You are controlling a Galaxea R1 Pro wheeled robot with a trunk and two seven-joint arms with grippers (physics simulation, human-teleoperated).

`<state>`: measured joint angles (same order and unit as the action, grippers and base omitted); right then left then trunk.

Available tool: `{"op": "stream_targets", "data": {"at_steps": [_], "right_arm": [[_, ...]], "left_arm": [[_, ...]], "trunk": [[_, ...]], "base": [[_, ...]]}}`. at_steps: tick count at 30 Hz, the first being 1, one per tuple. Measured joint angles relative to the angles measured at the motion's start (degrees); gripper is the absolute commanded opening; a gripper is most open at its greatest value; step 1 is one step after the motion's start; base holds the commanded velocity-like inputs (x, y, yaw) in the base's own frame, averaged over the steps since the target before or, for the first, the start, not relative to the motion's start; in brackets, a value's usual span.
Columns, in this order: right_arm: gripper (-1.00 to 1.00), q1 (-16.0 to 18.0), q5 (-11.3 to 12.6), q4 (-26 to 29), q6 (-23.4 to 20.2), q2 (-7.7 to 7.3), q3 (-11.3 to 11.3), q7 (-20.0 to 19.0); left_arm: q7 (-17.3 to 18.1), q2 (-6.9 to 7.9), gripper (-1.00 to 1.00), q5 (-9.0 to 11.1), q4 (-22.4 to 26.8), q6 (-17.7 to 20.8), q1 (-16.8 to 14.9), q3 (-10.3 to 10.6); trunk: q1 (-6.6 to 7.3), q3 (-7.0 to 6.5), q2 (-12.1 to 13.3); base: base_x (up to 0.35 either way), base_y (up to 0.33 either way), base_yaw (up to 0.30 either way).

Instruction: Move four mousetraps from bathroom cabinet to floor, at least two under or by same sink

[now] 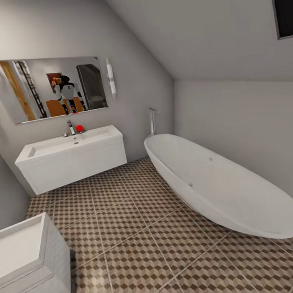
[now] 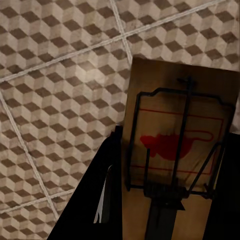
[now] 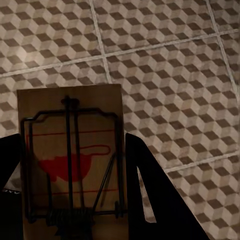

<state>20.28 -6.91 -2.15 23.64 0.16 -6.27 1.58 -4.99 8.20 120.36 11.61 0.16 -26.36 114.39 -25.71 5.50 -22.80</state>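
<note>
Carry step in hand, judged from the frames: one mousetrap [image 2: 180,150] clamped between the dark fingers of the left gripper [image 2: 162,220], a second mousetrap [image 3: 70,160] clamped likewise in the right gripper [image 3: 70,220]. Both traps held flat-face to their wrist cameras, wire bars and red marks plain, with the bathroom floor [image 2: 55,100] well beyond the fingertips. Exact finger contact hidden behind the boards, so grip depth uncertain.

Ahead of the tools, in the head view: the bathroom sink [image 1: 71,153] on its white vanity against the far wall, chrome tap [image 1: 71,127] and a small red object [image 1: 79,128] on its rim. Open tile [image 1: 126,220] between robot and sink.

Next move probably calls for a forward drive to the vanity, then lowering of both arms until each trap lay just beside or under it.

Obstacles: white bathtub [image 1: 222,184] flanking the route on the right arm's side; white boxy unit [image 1: 27,261] close on the left arm's side. Mirror [image 1: 46,86] above the sink.
</note>
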Motion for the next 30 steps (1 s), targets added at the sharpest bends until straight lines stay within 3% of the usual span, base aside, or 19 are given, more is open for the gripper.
{"op": "stream_targets", "data": {"at_steps": [30], "right_arm": [[-1.00,0.0,0.0,0.0,0.0,0.00,0.0,0.0]], "left_arm": [[0.0,0.00,-1.00,0.0,0.0,0.0,0.0,0.0]], "trunk": [[0.00,0.00,0.0]], "base": [[0.335,0.000,0.000]]}}
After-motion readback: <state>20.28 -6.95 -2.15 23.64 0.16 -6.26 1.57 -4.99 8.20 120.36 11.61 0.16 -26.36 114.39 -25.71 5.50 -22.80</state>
